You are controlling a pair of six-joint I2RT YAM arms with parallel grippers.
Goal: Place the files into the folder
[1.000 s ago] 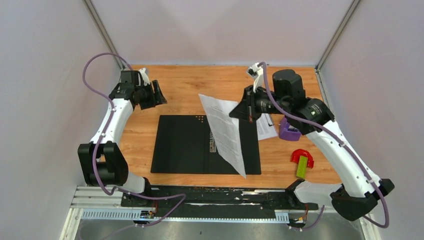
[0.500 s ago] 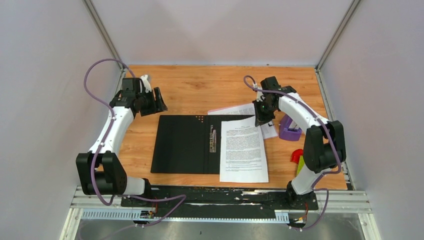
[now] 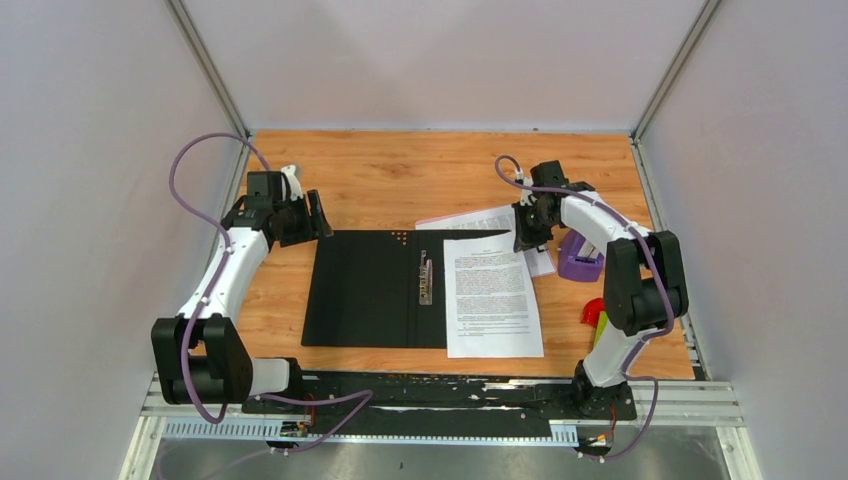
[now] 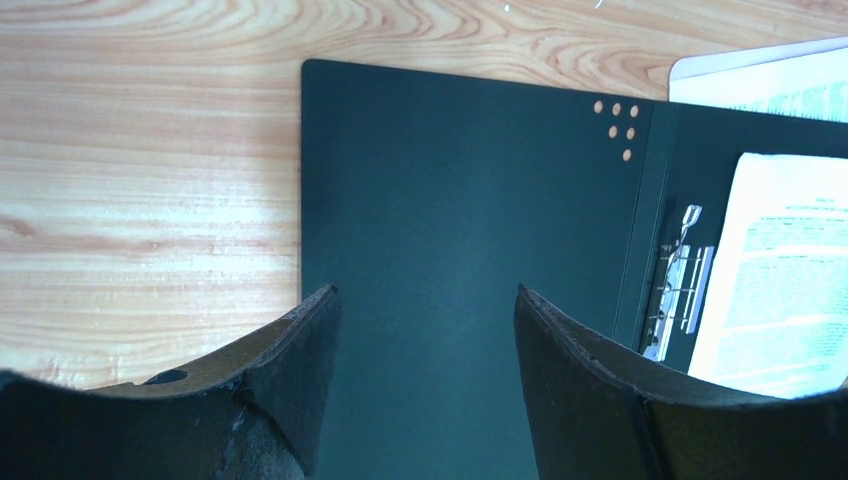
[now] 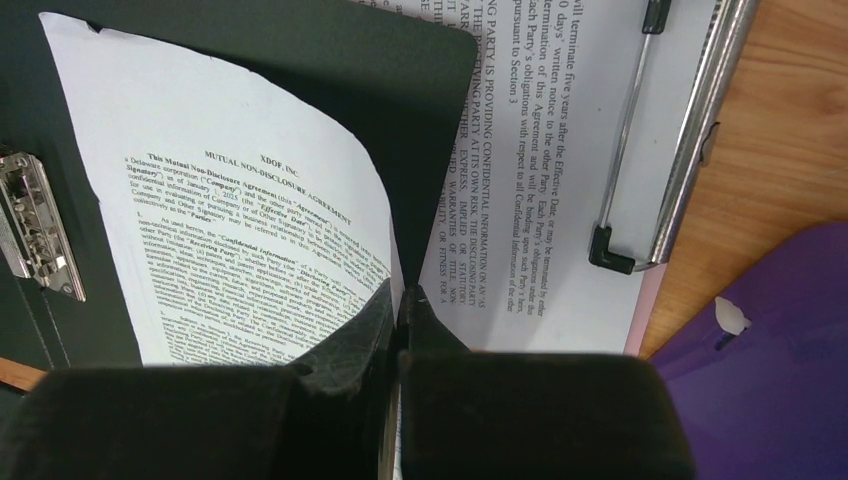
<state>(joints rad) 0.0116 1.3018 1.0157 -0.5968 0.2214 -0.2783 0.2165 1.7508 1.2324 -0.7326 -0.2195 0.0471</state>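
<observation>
Right claw (image 5: 397,312) is pinched shut on the far corner of 1 white A4 sheet of dense black print (image 3: 493,295). The corner curls up; the rest lies on the right leaf of the open, black-lined flat folder (image 3: 365,290), mid wooden desk (image 3: 400,170), overhanging its 6 o'clock edge. Grip probably serves to square it. Left claw (image 4: 425,295) gapes empty over the folder's 10 o'clock corner, likely ready to pin it.
</observation>
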